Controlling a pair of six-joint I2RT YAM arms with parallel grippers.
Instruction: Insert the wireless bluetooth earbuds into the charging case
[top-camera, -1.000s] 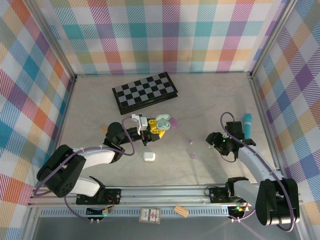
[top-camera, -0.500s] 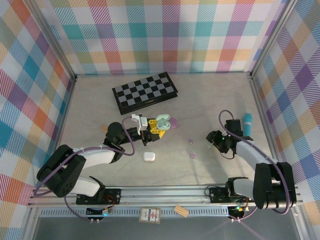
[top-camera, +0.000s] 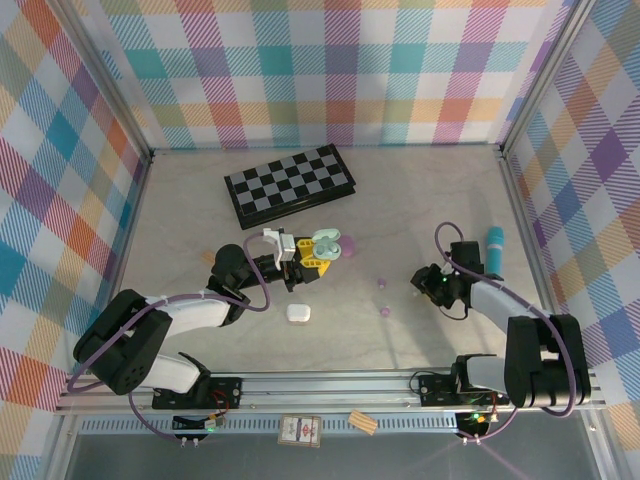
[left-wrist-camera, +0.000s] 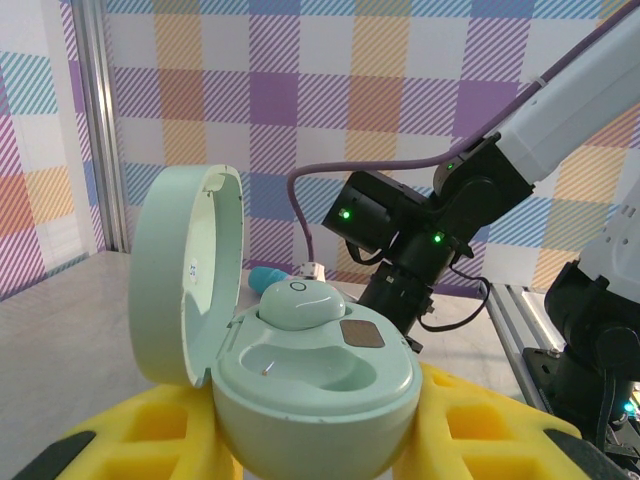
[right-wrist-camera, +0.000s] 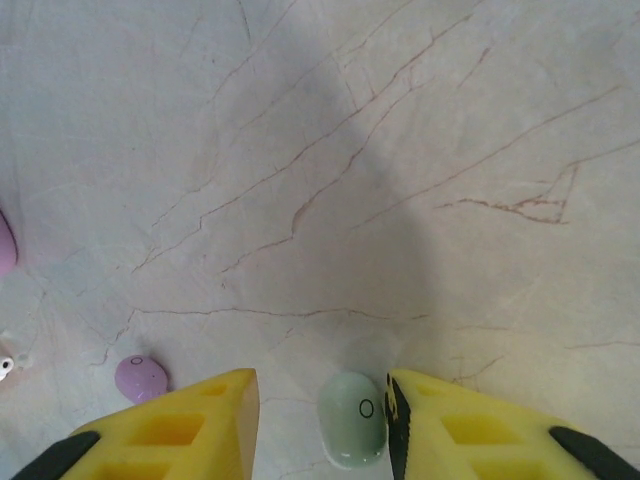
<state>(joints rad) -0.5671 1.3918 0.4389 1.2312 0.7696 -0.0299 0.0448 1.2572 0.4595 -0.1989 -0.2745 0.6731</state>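
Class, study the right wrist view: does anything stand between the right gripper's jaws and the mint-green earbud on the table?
Nothing visible does. The mint-green earbud lies on the bare table inside the right gripper's open jaws, close against one yellow finger. A lilac earbud sits outside the jaws, beyond the other finger.

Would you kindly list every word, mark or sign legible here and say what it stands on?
"O" ring mark: on the loose green earbud, the seated green earbud in the green case, and the purple earbud.
Tiny print inside the case lid: too small to read.
Card at the near edge: blurred.
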